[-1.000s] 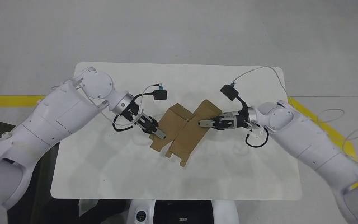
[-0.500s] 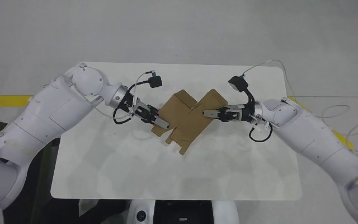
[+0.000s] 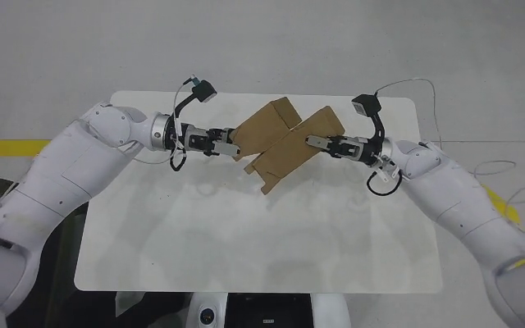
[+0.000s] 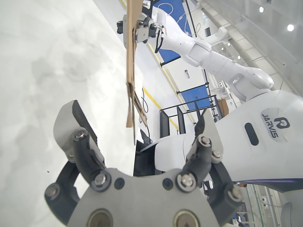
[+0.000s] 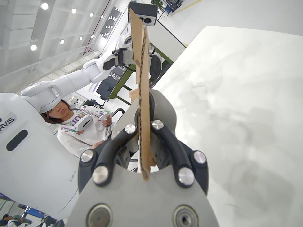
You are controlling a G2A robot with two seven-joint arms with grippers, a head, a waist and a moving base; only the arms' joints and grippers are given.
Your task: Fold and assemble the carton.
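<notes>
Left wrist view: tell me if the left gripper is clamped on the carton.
No, the left gripper is open, both fingers clear of the carton.

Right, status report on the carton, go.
Left gripper open, at near edge of flat brown cardboard carton. Right gripper shut on its opposite edge. Carton unfolded, held off white table.
</notes>
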